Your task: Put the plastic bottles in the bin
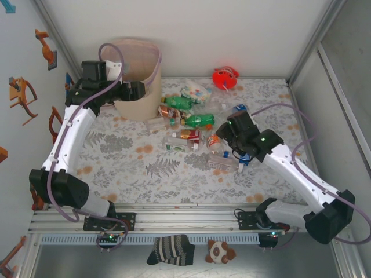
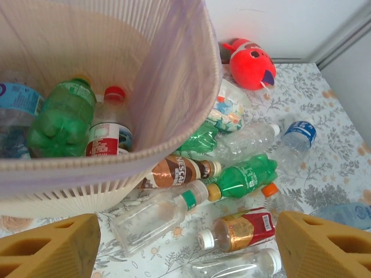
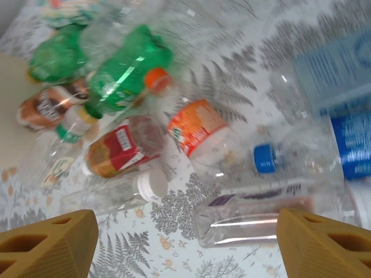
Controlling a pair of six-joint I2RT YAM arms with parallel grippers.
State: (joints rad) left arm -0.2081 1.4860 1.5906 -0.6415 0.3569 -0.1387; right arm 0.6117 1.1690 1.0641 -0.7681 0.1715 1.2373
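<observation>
Robot lab test cell, not a home or shop. White panel walls (image 1: 203,29) are framed by aluminium profile posts (image 1: 310,43). The left arm (image 1: 72,130) and right arm (image 1: 295,168) are bolted to an extrusion rail (image 1: 185,215) at the table's near edge, with purple cable (image 1: 48,185) run along them. A fern-print cloth (image 1: 156,168) covers the table. Toy shapes (image 1: 22,92) are stuck to the left wall; a striped sock (image 1: 171,250) and a plush (image 1: 220,251) lie below the rail.

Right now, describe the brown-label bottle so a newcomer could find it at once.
Start at the tall pink bin at the far left of the table. Right by its base, at the edge of the bottle heap, one bottle lies on its side. It alone wears a brown label; its neighbours are green or clear.
</observation>
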